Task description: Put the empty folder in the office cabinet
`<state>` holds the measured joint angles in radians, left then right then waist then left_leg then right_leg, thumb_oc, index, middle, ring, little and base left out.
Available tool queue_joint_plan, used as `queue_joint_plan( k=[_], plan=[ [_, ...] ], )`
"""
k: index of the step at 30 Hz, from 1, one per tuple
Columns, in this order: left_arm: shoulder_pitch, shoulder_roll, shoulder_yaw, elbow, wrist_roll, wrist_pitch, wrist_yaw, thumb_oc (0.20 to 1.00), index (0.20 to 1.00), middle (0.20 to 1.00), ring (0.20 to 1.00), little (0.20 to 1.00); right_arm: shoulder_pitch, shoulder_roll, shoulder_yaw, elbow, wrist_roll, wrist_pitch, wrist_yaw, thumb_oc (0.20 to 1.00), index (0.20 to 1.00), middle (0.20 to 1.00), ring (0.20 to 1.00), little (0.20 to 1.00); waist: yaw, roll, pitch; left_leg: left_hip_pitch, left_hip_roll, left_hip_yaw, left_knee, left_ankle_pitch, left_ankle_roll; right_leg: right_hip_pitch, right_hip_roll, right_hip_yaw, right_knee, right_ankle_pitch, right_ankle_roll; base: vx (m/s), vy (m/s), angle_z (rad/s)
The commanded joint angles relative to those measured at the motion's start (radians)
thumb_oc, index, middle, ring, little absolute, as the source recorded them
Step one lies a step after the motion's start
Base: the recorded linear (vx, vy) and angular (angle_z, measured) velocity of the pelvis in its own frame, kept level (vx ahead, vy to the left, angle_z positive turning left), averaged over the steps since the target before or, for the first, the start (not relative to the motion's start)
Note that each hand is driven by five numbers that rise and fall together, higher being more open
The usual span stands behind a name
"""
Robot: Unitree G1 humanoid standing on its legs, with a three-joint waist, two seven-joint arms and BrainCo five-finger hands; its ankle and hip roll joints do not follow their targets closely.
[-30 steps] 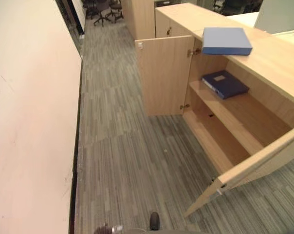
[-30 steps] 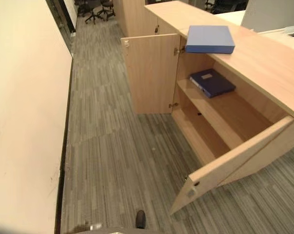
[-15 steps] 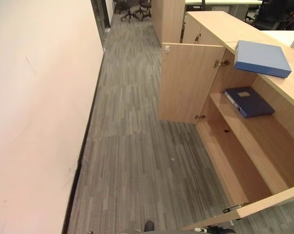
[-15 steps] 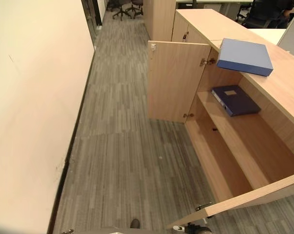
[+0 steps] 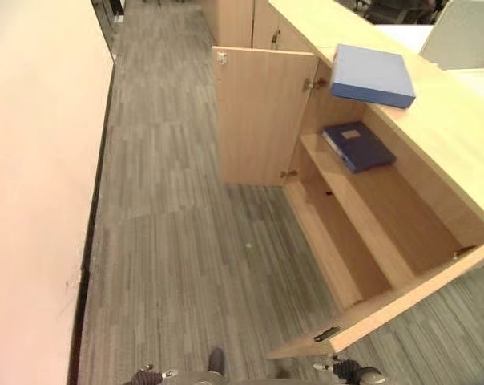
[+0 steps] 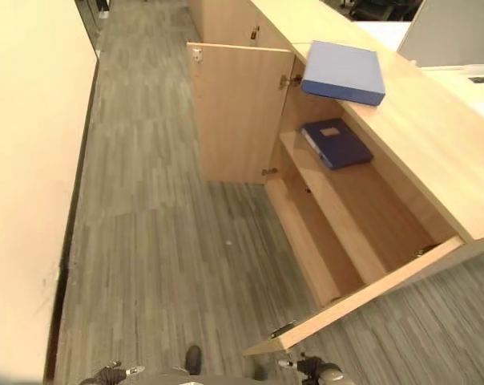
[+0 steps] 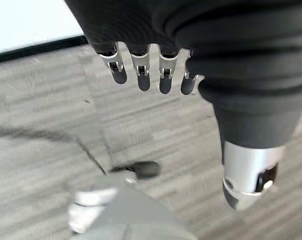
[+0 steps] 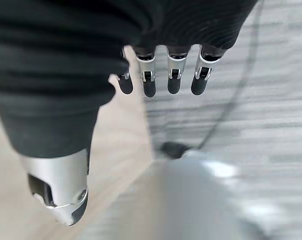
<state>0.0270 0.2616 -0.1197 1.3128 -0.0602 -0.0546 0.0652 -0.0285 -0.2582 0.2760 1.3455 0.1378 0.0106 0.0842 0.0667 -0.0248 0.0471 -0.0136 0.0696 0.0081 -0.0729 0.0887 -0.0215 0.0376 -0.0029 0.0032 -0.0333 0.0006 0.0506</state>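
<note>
Camera has turned since the earlier picture; the things have not moved. The light blue folder (image 5: 372,75) lies on the cabinet (image 5: 458,128) top, at its front edge; a dark folder (image 5: 358,146) lies on the upper shelf. Left hand (image 7: 151,75) and right hand (image 8: 161,75) hang relaxed, holding nothing.

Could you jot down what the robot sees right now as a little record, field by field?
place: office aisle with grey carpet
cabinet: both doors open
light blue folder: flat on the cabinet top, at its front edge
dark blue folder: flat on the upper shelf inside
lower shelf: bare
left hand: open, holding nothing, above the carpet
right hand: open, holding nothing
task state: neither folder touched
</note>
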Motion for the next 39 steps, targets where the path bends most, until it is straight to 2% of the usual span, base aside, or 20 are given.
queue_joint_plan(
  k=[1,4,6,7,8,11,14,15,17,19,23,26,29,30,31,32,34,35,37,39],
  plan=[
    [-0.033,0.036,0.005,0.013,0.028,-0.007,0.004,1.000,1.000,1.000,1.000,1.000,-0.044,0.006,-0.003,0.016,0.029,-0.014,0.003,1.000,1.000,1.000,1.000,1.000,0.015,-0.041,0.075,-0.028,-0.145,-0.017,0.160,-0.154,0.020,-0.016,-0.057,-0.030,0.048,0.011,0.051,-0.07,-0.106,0.24],
    [-0.042,0.032,0.003,-0.006,0.009,-0.009,0.010,1.000,1.000,1.000,1.000,1.000,-0.057,-0.019,-0.006,0.014,0.040,-0.011,-0.005,1.000,1.000,1.000,1.000,1.000,0.026,-0.045,0.114,-0.146,-0.157,-0.082,0.329,-0.159,-0.004,-0.039,-0.062,-0.016,0.069,0.009,0.037,-0.14,-0.020,0.38],
    [-0.041,0.028,0.011,-0.003,-0.004,-0.011,0.018,1.000,1.000,1.000,1.000,1.000,-0.060,-0.028,-0.013,0.017,0.038,-0.012,-0.009,1.000,1.000,1.000,1.000,1.000,0.023,-0.058,0.107,-0.152,-0.099,-0.094,0.331,-0.164,-0.005,-0.052,-0.090,-0.008,0.075,0.002,0.044,-0.05,0.074,-0.55],
    [-0.040,0.027,0.011,-0.003,-0.004,-0.011,0.018,1.000,1.000,1.000,1.000,1.000,-0.060,-0.028,-0.012,0.017,0.038,-0.012,-0.009,1.000,1.000,1.000,1.000,1.000,0.024,-0.057,0.110,-0.149,-0.098,-0.094,0.333,-0.167,-0.005,-0.049,-0.089,-0.007,0.077,0.000,0.043,-0.01,0.139,-0.38],
    [-0.035,0.026,0.018,-0.002,-0.009,-0.012,0.026,1.000,1.000,1.000,1.000,1.000,-0.058,-0.034,-0.018,0.017,0.035,-0.011,-0.012,1.000,1.000,1.000,1.000,1.000,0.023,-0.057,0.097,-0.110,-0.017,-0.097,0.279,-0.135,-0.006,-0.056,-0.110,-0.003,0.072,-0.005,0.053,0.00,0.150,-0.14],
    [-0.025,0.025,0.023,-0.001,-0.012,-0.015,0.037,1.000,1.000,1.000,1.000,1.000,-0.047,-0.051,-0.040,0.018,0.044,-0.009,-0.012,1.000,1.000,1.000,1.000,1.000,0.006,-0.031,0.076,-0.076,0.144,-0.127,0.168,0.001,-0.057,-0.073,-0.152,0.004,0.069,-0.011,0.076,-0.01,0.270,-0.08],
    [-0.020,0.028,0.024,-0.011,-0.015,-0.020,0.040,1.000,1.000,1.000,1.000,1.000,-0.032,-0.071,-0.057,0.014,0.044,-0.012,-0.014,1.000,1.000,1.000,1.000,1.000,-0.008,0.000,0.064,-0.057,0.261,-0.116,0.088,0.125,-0.104,-0.079,-0.188,0.013,0.053,-0.012,0.103,-0.03,0.397,0.29],
    [-0.014,0.028,0.022,-0.010,-0.010,-0.023,0.040,1.000,1.000,1.000,1.000,1.000,-0.026,-0.079,-0.066,0.020,0.039,-0.009,-0.016,1.000,1.000,1.000,1.000,1.000,-0.006,0.016,0.060,-0.047,0.267,-0.148,0.073,0.136,-0.121,-0.078,-0.200,0.019,0.046,-0.005,0.114,0.01,0.377,0.30],
    [-0.009,0.028,0.018,-0.007,0.005,-0.020,0.035,1.000,1.000,1.000,1.000,1.000,-0.015,-0.091,-0.086,0.027,0.032,-0.008,-0.015,1.000,1.000,1.000,1.000,1.000,-0.017,0.038,0.043,-0.016,0.251,-0.164,0.036,0.082,-0.148,-0.065,-0.220,0.014,0.018,0.022,0.130,0.02,0.319,0.17],
    [-0.011,0.030,0.008,0.002,0.023,-0.018,0.032,1.000,1.000,1.000,1.000,1.000,-0.011,-0.097,-0.105,0.032,0.034,-0.006,-0.017,1.000,1.000,1.000,1.000,1.000,-0.036,0.043,0.040,-0.013,0.223,-0.135,0.048,-0.001,-0.155,-0.055,-0.258,0.000,-0.023,0.062,0.148,-0.03,0.310,0.19],
    [-0.040,0.066,-0.008,-0.014,0.036,-0.020,0.032,1.000,1.000,1.000,1.000,1.000,-0.042,-0.090,-0.110,0.015,0.053,-0.008,-0.029,1.000,1.000,1.000,1.000,1.000,-0.040,0.005,0.076,-0.077,0.116,-0.122,0.182,-0.168,-0.128,-0.145,-0.327,0.004,-0.054,0.190,0.175,-0.15,0.337,0.11],
    [-0.052,0.081,-0.008,-0.016,0.031,-0.019,0.033,1.000,1.000,1.000,1.000,1.000,-0.070,-0.083,-0.100,-0.002,0.061,-0.010,-0.032,1.000,1.000,1.000,1.000,1.000,-0.034,-0.005,0.086,-0.106,0.072,-0.103,0.207,-0.201,-0.101,-0.209,-0.336,-0.019,-0.054,0.214,0.180,-0.19,0.302,-0.16],
    [-0.060,0.094,0.001,-0.005,0.021,-0.017,0.032,1.000,1.000,1.000,1.000,1.000,-0.130,-0.073,-0.066,-0.016,0.054,-0.010,-0.033,1.000,1.000,1.000,1.000,1.000,-0.012,0.004,0.103,-0.110,0.035,-0.044,0.214,-0.211,-0.071,-0.256,-0.338,-0.153,-0.054,0.223,0.185,-0.16,0.268,-0.57],
    [-0.060,0.094,0.001,-0.005,0.021,-0.017,0.032,1.000,1.000,1.000,1.000,1.000,-0.130,-0.073,-0.066,-0.016,0.054,-0.010,-0.033,1.000,1.000,1.000,1.000,1.000,-0.012,0.003,0.103,-0.111,0.034,-0.044,0.214,-0.211,-0.071,-0.257,-0.338,-0.154,-0.054,0.223,0.185,-0.12,0.282,-0.86],
    [-0.054,0.099,0.013,-0.001,0.019,-0.010,0.028,1.000,1.000,1.000,1.000,1.000,-0.139,-0.065,-0.042,-0.010,0.045,-0.010,-0.025,1.000,1.000,1.000,1.000,1.000,0.015,0.004,0.108,-0.106,0.001,-0.027,0.207,-0.198,-0.037,-0.183,-0.294,-0.148,-0.015,0.161,0.159,-0.08,0.191,-0.71],
    [-0.055,0.100,0.013,0.000,0.019,-0.010,0.028,1.000,1.000,1.000,1.000,1.000,-0.139,-0.065,-0.042,-0.010,0.045,-0.010,-0.025,1.000,1.000,1.000,1.000,1.000,0.014,0.002,0.106,-0.108,-0.001,-0.027,0.205,-0.194,-0.036,-0.186,-0.297,-0.148,-0.015,0.161,0.160,-0.12,0.245,-0.49],
    [-0.046,0.094,0.013,0.009,0.019,-0.004,0.021,1.000,1.000,1.000,1.000,1.000,-0.133,-0.061,-0.024,-0.002,0.040,-0.011,-0.022,1.000,1.000,1.000,1.000,1.000,0.038,0.004,0.092,-0.103,-0.019,-0.014,0.161,-0.171,-0.011,-0.118,-0.220,-0.098,0.059,0.063,0.123,-0.10,0.134,-0.16],
    [-0.046,0.094,0.013,0.009,0.019,-0.004,0.021,1.000,1.000,1.000,1.000,1.000,-0.134,-0.060,-0.024,-0.002,0.040,-0.011,-0.022,1.000,1.000,1.000,1.000,1.000,0.038,0.003,0.090,-0.106,-0.020,-0.015,0.159,-0.168,-0.011,-0.121,-0.221,-0.098,0.058,0.064,0.123,-0.10,0.123,-0.02],
    [-0.044,0.084,0.005,0.010,0.017,-0.006,0.016,1.000,1.000,1.000,1.000,1.000,-0.124,-0.055,-0.002,-0.001,0.035,-0.021,-0.030,1.000,1.000,1.000,1.000,1.000,0.054,-0.016,0.078,-0.107,-0.062,-0.001,0.116,-0.145,0.007,-0.075,-0.121,-0.088,0.041,-0.002,0.085,-0.05,0.056,-0.03],
    [-0.041,0.080,0.007,0.008,0.015,-0.006,0.016,1.000,1.000,1.000,1.000,1.000,-0.122,-0.054,0.000,0.002,0.035,-0.021,-0.031,1.000,1.000,1.000,1.000,1.000,0.048,-0.020,0.078,-0.099,-0.069,-0.006,0.113,-0.145,0.007,-0.077,-0.101,-0.074,0.043,-0.010,0.075,0.03,-0.011,-0.26]
  ],
)
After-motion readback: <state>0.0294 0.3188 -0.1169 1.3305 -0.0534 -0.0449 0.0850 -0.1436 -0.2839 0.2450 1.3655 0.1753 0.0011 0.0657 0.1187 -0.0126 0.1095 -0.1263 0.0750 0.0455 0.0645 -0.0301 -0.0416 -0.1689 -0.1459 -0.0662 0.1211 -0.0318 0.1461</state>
